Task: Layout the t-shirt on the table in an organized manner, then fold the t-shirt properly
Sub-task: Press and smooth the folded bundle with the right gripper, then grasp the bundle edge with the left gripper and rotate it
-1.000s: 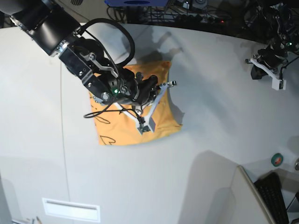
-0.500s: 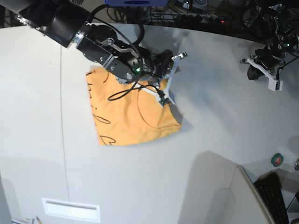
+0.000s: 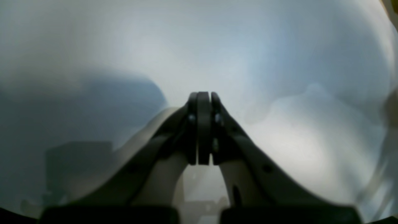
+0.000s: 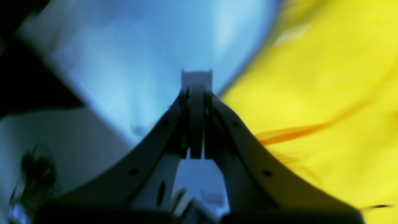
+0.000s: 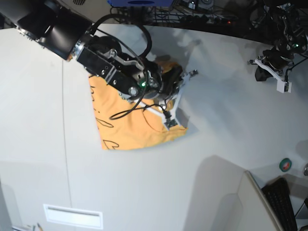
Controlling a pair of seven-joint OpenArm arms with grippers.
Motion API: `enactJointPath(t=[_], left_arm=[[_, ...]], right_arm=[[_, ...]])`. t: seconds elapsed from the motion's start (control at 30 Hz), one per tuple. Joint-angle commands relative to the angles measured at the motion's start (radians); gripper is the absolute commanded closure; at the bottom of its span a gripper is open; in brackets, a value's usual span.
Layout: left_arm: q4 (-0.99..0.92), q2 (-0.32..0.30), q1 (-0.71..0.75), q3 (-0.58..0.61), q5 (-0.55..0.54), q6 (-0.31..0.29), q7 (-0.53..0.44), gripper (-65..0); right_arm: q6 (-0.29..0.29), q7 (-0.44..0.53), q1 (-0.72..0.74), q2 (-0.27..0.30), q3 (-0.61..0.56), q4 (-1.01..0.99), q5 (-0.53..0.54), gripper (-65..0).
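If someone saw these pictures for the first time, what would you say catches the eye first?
The orange-yellow t-shirt, folded into a rough square, glows against the pale table left of centre. The right arm's black bulk lies across its top, with the right gripper shut at the shirt's right edge. The left gripper, also shut, hangs far off at upper right.

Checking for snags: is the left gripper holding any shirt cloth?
No: the left gripper is shut on nothing, only bare table beneath it.

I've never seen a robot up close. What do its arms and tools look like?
The right arm is bulky black segments with silver fittings, looping black cables and a small green light. The right tool has black fingers with pale slender parts around them. The left tool looks alike, black and white on a dark wrist.
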Motion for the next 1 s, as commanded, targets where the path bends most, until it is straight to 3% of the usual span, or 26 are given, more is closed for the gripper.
enactJointPath(t=[0.0,0.1,0.27,0.53,0.67,0.77,0.87,0.9,0.97], left_arm=[[0.018,-0.019,-0.001,-0.007,-0.01,-0.007,-0.017,0.0],[0.021,-0.013,-0.006,0.0,-0.01,-0.007,-0.017,0.0],[0.06,-0.01,-0.007,0.002,-0.01,-0.007,-0.016,0.0],[0.07,-0.01,-0.004,0.003,-0.01,-0.007,-0.016,0.0],[0.138,0.024,0.004,0.039,-0.013,-0.008,-0.01,0.0],[0.273,0.064,0.023,0.072,-0.027,-0.01,0.087,0.0],[0.374,0.085,0.025,0.111,-0.142,-0.01,0.181,0.0],[0.385,0.085,0.023,0.138,-0.19,-0.01,0.199,-7.7],[0.382,0.085,0.019,0.194,-0.266,-0.003,0.205,-32.3]], right_arm=[[-0.004,0.011,0.022,-0.004,0.008,-0.031,0.003,0.0],[0.001,0.024,0.028,-0.019,0.004,-0.14,0.003,0.0],[0.068,0.124,0.027,-0.057,-0.073,-0.221,0.003,0.0],[0.068,0.132,0.042,-0.066,-0.091,-0.111,0.003,0.0],[0.062,0.13,0.045,0.026,-0.061,0.029,0.004,0.0],[0.028,0.13,0.01,0.098,0.036,0.101,0.006,0.0],[0.028,0.13,-0.028,0.168,0.134,0.164,0.006,0.0],[0.028,0.13,-0.045,0.194,0.169,0.19,0.006,0.0],[0.03,0.13,-0.074,0.236,0.234,0.238,0.006,0.0]])
